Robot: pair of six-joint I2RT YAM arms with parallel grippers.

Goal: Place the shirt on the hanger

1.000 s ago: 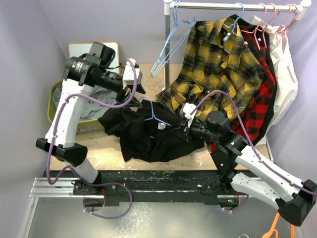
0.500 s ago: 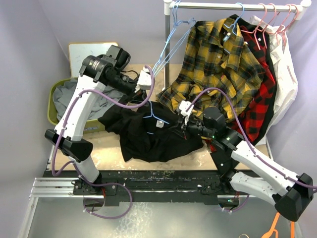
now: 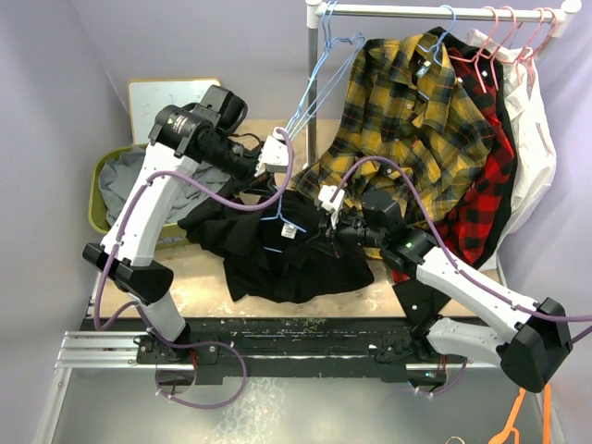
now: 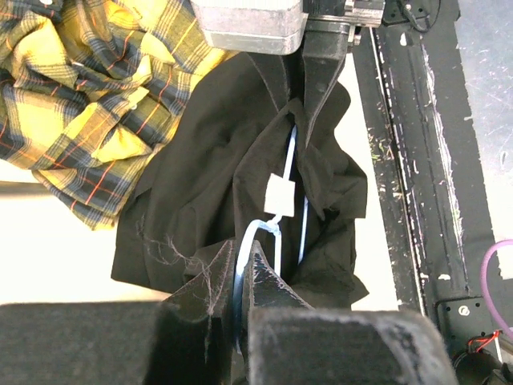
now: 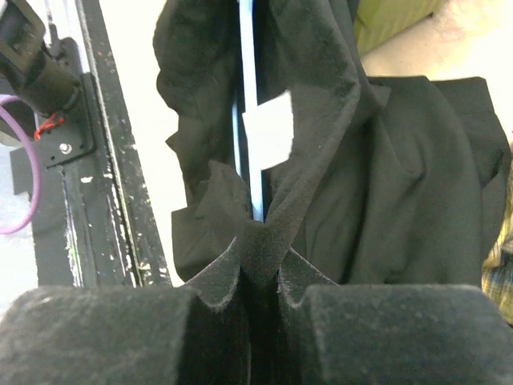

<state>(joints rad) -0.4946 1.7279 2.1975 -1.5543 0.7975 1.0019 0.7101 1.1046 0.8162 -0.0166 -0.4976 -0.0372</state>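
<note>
Partway, not done. The black shirt [image 3: 287,254] lies bunched in a heap on the tabletop [image 3: 199,287], in the middle between the two arms, below the yellow plaid shirt [image 3: 398,111] hanging from the rail [image 3: 416,11]. The light-blue hanger [image 4: 258,228] is in the shirt's neck opening: its hook and a bit of wire stick out of the dark cloth, next to the white neck tag [image 4: 280,195]. The rest of it is buried in fabric.

The left hand [image 4: 243,258] is closed, with the blue wire of the hook running between its fingers, so it reads as gripping the hanger, maybe with a bit of cloth too. The right hand [image 5: 260,249] is clamped on a fold of the black cloth by the collar, just beside the blue wire, and the cloth is pulled taut from that pinch.

Judged done: the hanger is in the neck with its hook out at the collar. Can't tell whether either arm of the hanger sits in a shoulder, because the folds hide them. The shirt body and sleeves are crumpled flat on the tabletop and nothing hangs from the hanger.

Left to do, as I read it: pull the collar and shoulders over both ends of the hanger, then lift it by the hook so the shirt drapes. The rail isn't named in the task.
</note>
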